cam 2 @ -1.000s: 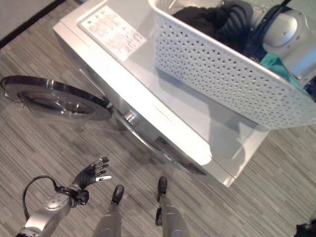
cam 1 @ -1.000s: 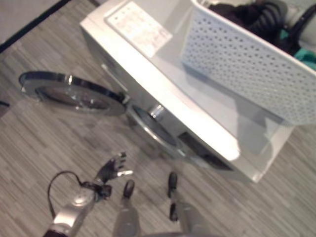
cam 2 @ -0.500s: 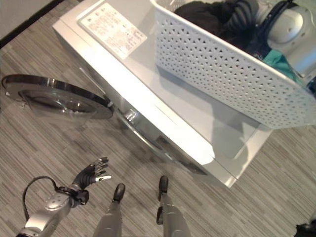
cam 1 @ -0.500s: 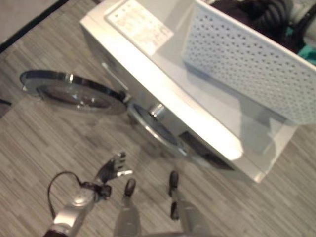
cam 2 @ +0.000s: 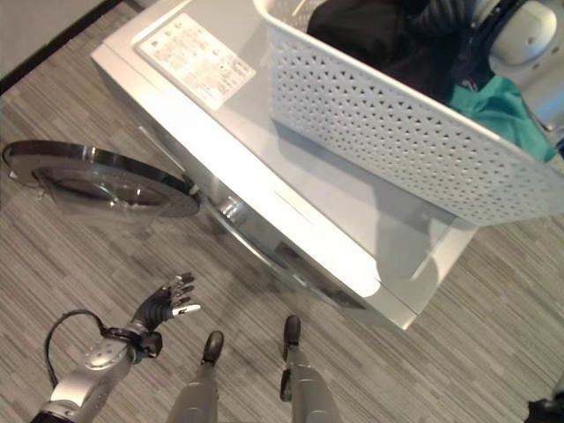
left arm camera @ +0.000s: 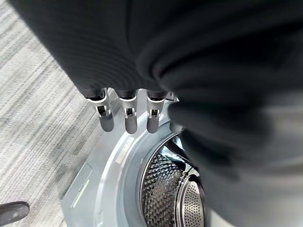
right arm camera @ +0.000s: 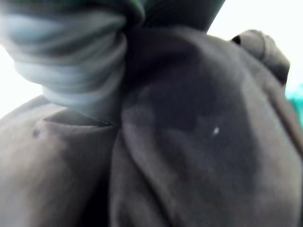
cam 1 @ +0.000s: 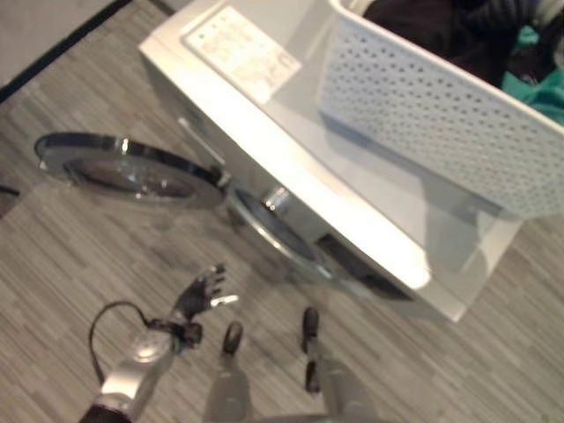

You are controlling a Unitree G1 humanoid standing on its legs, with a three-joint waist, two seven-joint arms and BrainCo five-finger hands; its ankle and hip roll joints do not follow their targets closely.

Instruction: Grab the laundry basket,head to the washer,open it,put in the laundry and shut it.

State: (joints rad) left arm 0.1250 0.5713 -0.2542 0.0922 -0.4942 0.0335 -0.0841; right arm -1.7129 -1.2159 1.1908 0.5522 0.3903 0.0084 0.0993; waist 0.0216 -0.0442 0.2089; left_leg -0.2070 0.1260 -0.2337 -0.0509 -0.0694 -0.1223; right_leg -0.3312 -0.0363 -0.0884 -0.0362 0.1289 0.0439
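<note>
Right hand [right arm camera: 71, 61] buried in dark laundry [right arm camera: 199, 142], grip unclear; left hand [cam 2: 167, 304] open

Basket [cam 2: 397, 132] of laundry [cam 2: 370, 35] atop washer [cam 2: 264, 176]

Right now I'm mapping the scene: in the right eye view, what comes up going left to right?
Open washer door → left hand → washer → white laundry basket holding dark and teal laundry.
</note>
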